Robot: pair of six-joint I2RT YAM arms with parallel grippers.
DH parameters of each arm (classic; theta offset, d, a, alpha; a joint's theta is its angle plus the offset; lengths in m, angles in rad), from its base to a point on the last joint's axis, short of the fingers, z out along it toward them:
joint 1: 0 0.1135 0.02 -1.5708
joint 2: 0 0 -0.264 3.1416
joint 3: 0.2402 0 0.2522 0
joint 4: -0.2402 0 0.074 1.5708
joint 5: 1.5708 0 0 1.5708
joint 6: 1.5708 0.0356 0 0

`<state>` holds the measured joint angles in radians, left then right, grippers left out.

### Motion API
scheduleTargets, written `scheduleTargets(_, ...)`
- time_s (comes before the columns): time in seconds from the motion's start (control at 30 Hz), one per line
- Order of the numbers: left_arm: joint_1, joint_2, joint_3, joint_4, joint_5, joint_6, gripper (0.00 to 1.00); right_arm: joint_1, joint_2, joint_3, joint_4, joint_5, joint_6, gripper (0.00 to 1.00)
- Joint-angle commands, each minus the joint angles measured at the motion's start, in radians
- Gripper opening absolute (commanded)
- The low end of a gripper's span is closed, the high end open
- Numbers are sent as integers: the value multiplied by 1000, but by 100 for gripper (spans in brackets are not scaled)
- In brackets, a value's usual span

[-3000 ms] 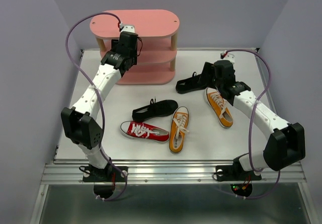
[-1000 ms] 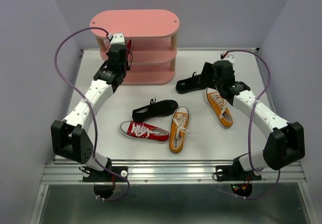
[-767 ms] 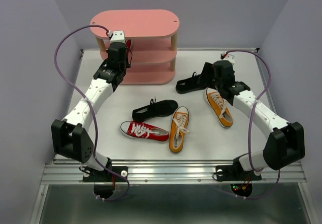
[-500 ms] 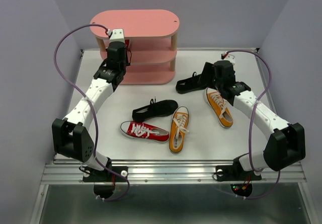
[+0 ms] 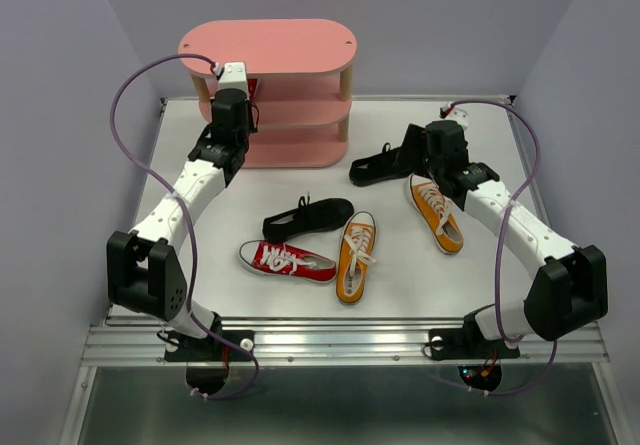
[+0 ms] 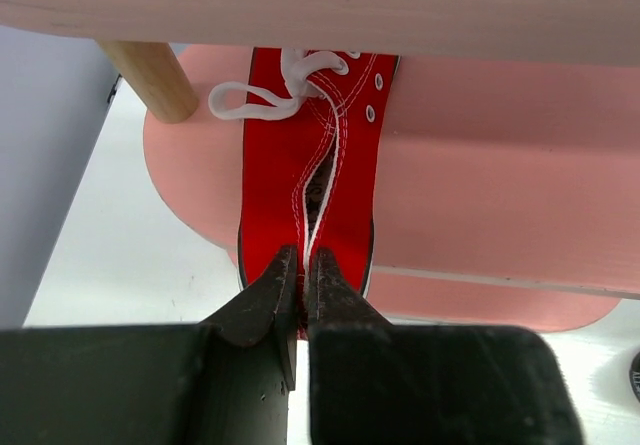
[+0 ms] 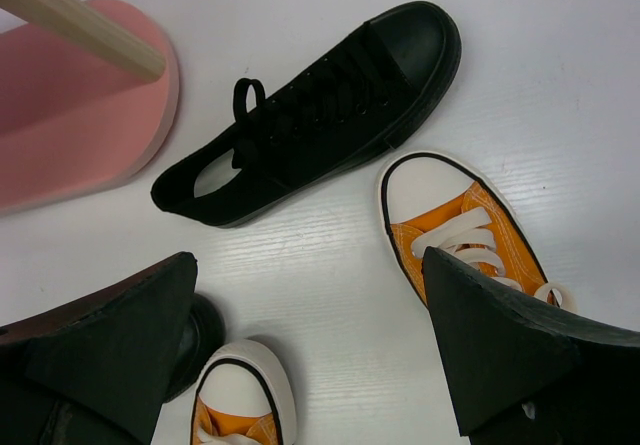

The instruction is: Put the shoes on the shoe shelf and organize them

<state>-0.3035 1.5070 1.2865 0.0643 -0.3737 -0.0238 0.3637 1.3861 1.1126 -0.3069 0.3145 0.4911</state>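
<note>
The pink shoe shelf (image 5: 290, 45) stands at the back left of the table. A red shoe (image 6: 300, 165) lies toe-in on its middle board (image 6: 500, 165), near the left post, with its heel over the front edge. My left gripper (image 6: 303, 265) is shut on that heel rim, and from above it shows at the shelf's left end (image 5: 240, 93). My right gripper (image 5: 415, 150) hangs open over the table (image 7: 310, 335), between a black shoe (image 7: 320, 115) and an orange shoe (image 7: 460, 230). On the table lie another black shoe (image 5: 307, 218), a red shoe (image 5: 287, 261) and an orange shoe (image 5: 355, 256).
The wooden post (image 6: 150, 75) stands just left of the held shoe's laces. The shelf's bottom board (image 7: 70, 115) lies close to the far black shoe (image 5: 375, 168). Purple walls close in on the left, back and right. A purple cable (image 5: 150, 75) loops off the left arm.
Over three seconds my left gripper has moved slightly at the shelf's left end and shut on the red shoe there. In the last second it barely shifts. The right arm stays still.
</note>
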Motion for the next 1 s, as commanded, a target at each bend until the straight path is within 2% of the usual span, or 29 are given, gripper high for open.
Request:
scheduleTargets(0.0, 9, -7, 33, 120, -21, -18, 6, 6, -33, 3, 9, 12, 6, 100)
scheduleTargets(0.07, 9, 5, 51, 89, -14, -25, 18, 6, -35, 3, 9, 8, 6, 100)
scheduleTargets(0.13, 10, 1, 43, 75, -14, -36, 41, 6, -42, 1, 12, 1, 4, 100)
scheduleTargets(0.2, 10, -19, 19, 74, -10, -42, 57, 6, -42, 3, 12, 3, 1, 100)
scheduleTargets(0.27, 10, -43, 2, 63, -4, -48, 68, 6, -38, 7, 14, 5, 0, 100)
scheduleTargets(0.4, 7, -94, -16, 28, -7, -56, 77, 6, -25, 13, 12, -3, 0, 100)
scheduleTargets(0.67, -51, -260, -119, -67, -16, -83, 79, 6, -7, 21, 19, -5, 3, 100)
scheduleTargets(0.7, -69, -298, -143, -137, -27, -94, 79, 6, -6, 23, 19, -6, 1, 100)
scheduleTargets(0.8, -109, -375, -176, -202, -21, -110, 79, 6, -1, 26, 20, 1, 0, 100)
scheduleTargets(0.9, -155, -430, -225, -291, 31, -84, 78, 6, 1, 26, 22, 1, 0, 100)
scheduleTargets(0.97, -209, -442, -245, -339, 116, -58, 78, 6, 1, 23, 26, -2, 3, 100)
